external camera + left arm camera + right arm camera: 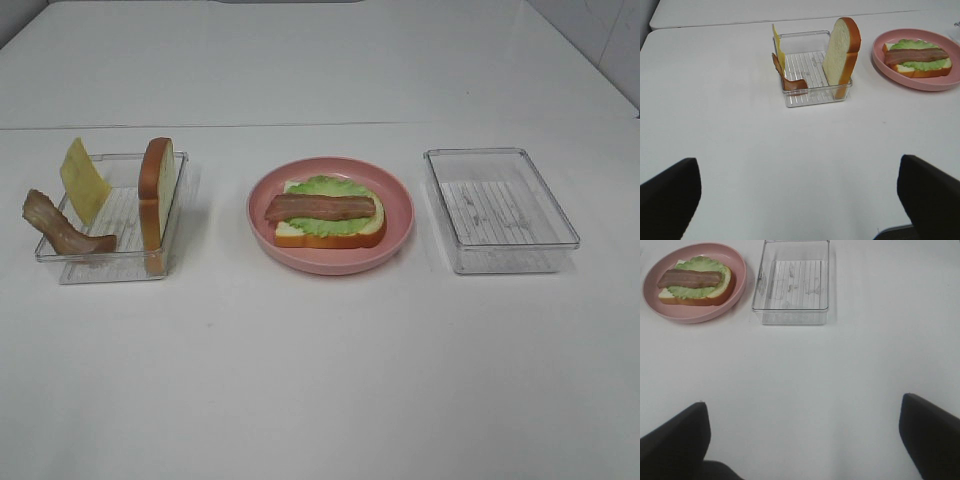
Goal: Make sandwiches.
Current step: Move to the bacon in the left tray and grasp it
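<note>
The sandwich (320, 207) on the pink plate (400, 215) is one white bread slice with green lettuce and a bacon strip on top. In the left clear tray (100, 262) a second bread slice (157, 190) stands on edge. A yellow cheese slice (83, 180) leans at that tray's left side, and a loose bacon strip (60, 228) hangs over its left wall. My left gripper (800, 200) is open and empty, well short of that tray. My right gripper (802, 440) is open and empty, back from the plate (695, 316). Neither arm shows in the high view.
An empty clear tray (505, 258) sits to the right of the plate, seen also in the right wrist view as the tray (792, 317). White tabletop surrounds everything, and a seam (300, 125) runs across it behind the trays.
</note>
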